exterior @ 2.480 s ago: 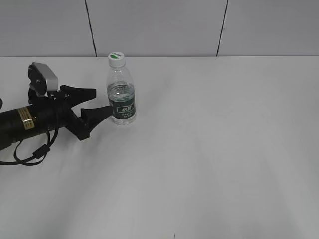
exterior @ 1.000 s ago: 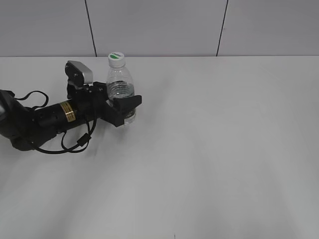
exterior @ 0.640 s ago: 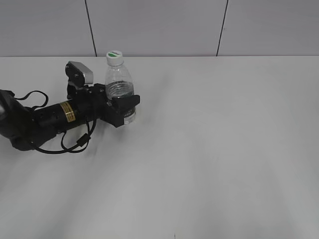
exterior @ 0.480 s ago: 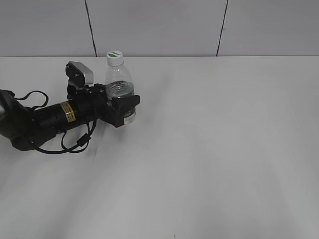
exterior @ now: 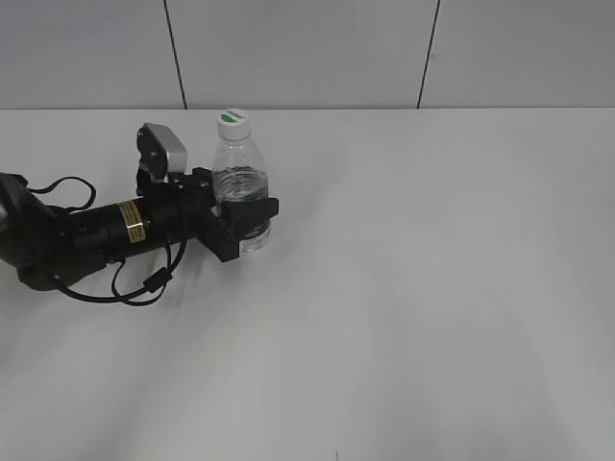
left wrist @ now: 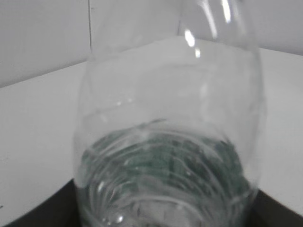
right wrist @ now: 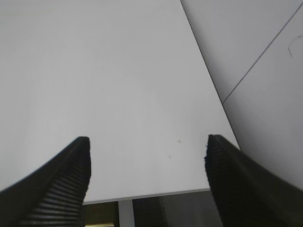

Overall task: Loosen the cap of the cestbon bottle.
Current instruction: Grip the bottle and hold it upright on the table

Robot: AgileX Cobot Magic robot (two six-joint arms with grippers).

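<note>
Left gripper (exterior: 240, 223) clamps the bottle (exterior: 241, 187) low on its body, blocking approach from the left. Cap (exterior: 232, 119) stands exposed above, nothing touching it. Table (exterior: 432, 288) right of the bottle bare. Right gripper (right wrist: 147, 163) spread wide over bare table.

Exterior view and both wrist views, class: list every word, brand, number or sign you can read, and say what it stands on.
None can be read.
cap: green mark, too small.
cestbon bottle: label hidden by the left gripper; blurred in the left wrist view.
yellow band on the left arm: too small.
</note>
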